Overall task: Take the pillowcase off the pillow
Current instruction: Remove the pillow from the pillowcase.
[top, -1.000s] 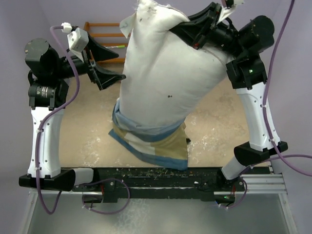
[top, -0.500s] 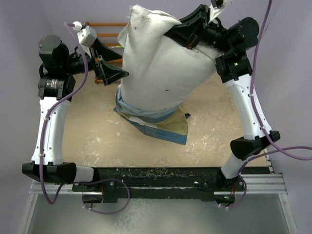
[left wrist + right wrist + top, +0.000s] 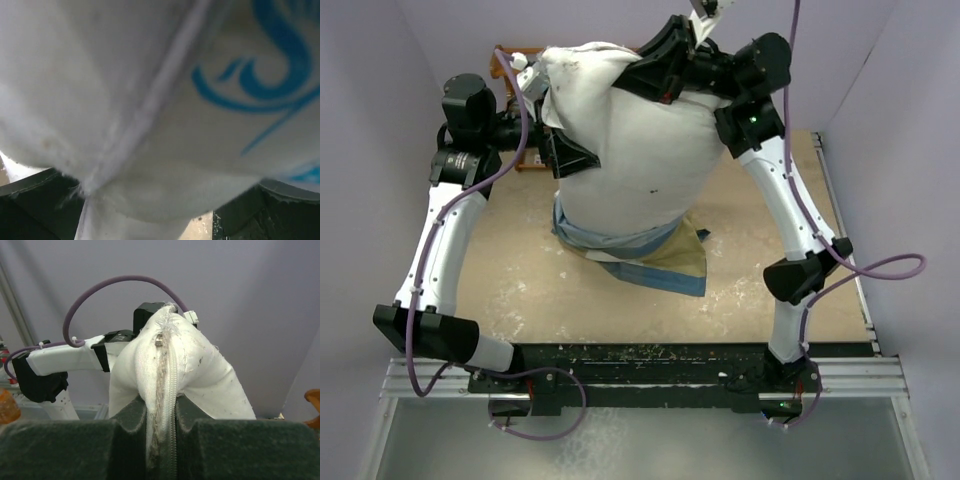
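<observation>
Pillowcase (image 3: pixel 665 265) is shown bunched around the near end of the pillow (image 3: pixel 640 150) and resting on the table (image 3: pixel 510 280), while the pillow's far zippered seam is clamped by the right gripper (image 3: pixel 161 416) and the left gripper (image 3: pixel 563 152), fingers spread wide, is pressed against its left side.
</observation>
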`<act>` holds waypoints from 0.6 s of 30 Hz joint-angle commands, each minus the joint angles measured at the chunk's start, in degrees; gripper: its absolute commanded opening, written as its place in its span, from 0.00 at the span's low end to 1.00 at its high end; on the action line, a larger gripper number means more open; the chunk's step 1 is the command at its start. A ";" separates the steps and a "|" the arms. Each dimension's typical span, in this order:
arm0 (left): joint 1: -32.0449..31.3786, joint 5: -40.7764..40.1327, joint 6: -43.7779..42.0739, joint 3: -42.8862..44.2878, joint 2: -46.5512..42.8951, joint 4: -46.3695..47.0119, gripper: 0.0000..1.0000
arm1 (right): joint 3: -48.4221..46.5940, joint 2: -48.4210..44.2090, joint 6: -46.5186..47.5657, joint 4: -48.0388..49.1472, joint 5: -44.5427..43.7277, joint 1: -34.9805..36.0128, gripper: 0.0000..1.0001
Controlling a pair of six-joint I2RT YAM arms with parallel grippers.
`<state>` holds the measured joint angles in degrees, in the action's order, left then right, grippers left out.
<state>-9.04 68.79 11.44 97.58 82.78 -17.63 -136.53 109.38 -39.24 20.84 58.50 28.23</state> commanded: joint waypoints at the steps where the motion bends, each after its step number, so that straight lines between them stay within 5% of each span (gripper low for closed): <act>1: -2.04 0.35 0.07 -0.92 1.09 1.19 1.00 | -5.62 1.18 -2.73 7.09 -3.62 5.27 0.00; 3: -1.79 0.19 -0.62 -0.75 1.13 0.99 0.68 | -6.04 1.50 -2.42 6.34 -3.74 5.37 0.00; 5: -0.57 -1.56 -0.01 0.44 1.68 1.03 0.03 | -5.69 0.60 0.52 2.08 -5.00 5.07 0.08; 6: 0.82 -3.09 0.29 1.34 1.71 0.78 0.00 | -4.39 -0.71 2.57 0.25 -7.09 4.44 0.26; 9: 7.89 -6.37 6.53 0.48 -0.04 9.11 0.00 | 5.64 -8.15 3.80 -0.99 -15.72 -0.38 0.56; 13: 17.16 -5.43 8.28 1.60 -0.45 11.14 0.00 | 37.02 -25.21 -0.17 8.00 -20.45 -10.45 0.94; 18: 21.02 -1.92 7.17 0.28 0.19 7.80 0.00 | 66.06 -40.09 11.15 2.68 -24.35 -14.25 1.00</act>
<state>9.10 66.37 17.43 97.14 83.81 -14.81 -86.43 76.77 -36.47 24.93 39.64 14.92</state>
